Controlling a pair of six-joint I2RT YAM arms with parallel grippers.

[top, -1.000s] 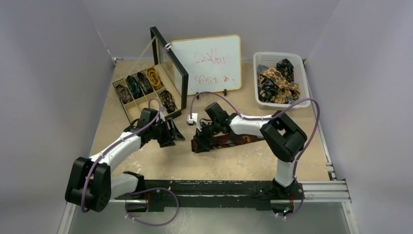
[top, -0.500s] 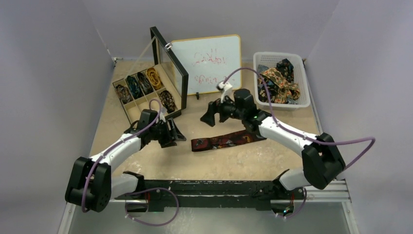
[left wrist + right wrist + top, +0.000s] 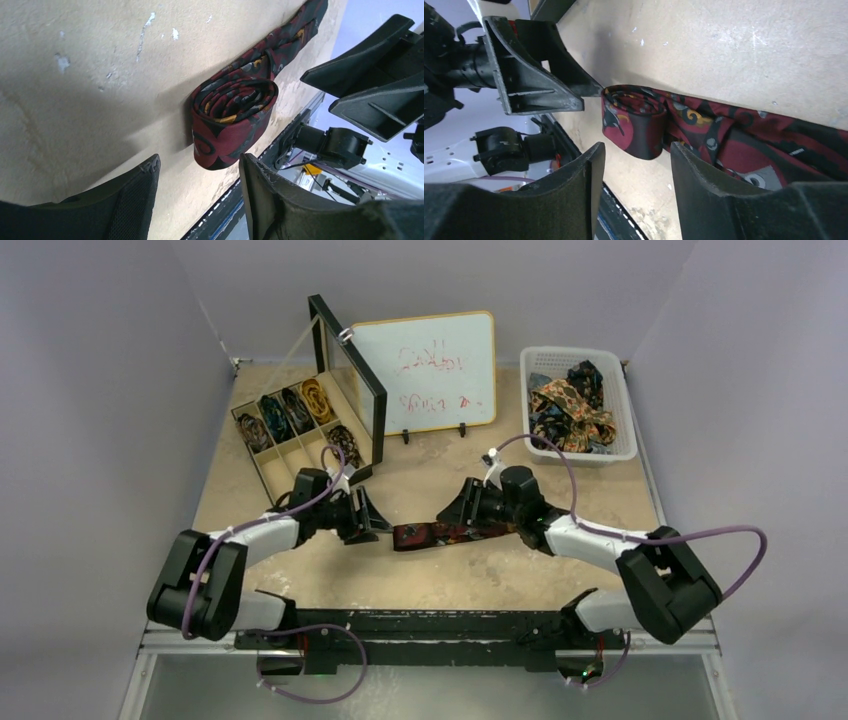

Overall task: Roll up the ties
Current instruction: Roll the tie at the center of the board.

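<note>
- The maroon tie (image 3: 462, 531) is lying flat on the table (image 3: 480, 575), near the middle, running from left to right.
- Its left end is sitting wound into a small coil (image 3: 232, 117), with the spiral of layers showing in the left wrist view; the rest is trailing off to the right as a loose strip.
- The left gripper (image 3: 376, 526) is hovering just left of the coil, its fingers (image 3: 131, 200) standing apart with nothing between them; the coil is lying just beyond the tips.
- The right gripper (image 3: 450, 514) is hanging low over the strip just right of the coil, pointing left, its fingers (image 3: 729, 195) also spread and gripping nothing; one finger is reaching over the flat part of the tie.
- The two grippers are facing each other across the coil.
- At the far left an open box (image 3: 262, 455) is holding rolled ties (image 3: 297, 408) in its compartments, its lid standing up.
- A whiteboard (image 3: 428, 370) is standing at the far middle.
- At the far right a white basket (image 3: 622, 410) is holding loose ties (image 3: 568, 405) in a heap.
</note>
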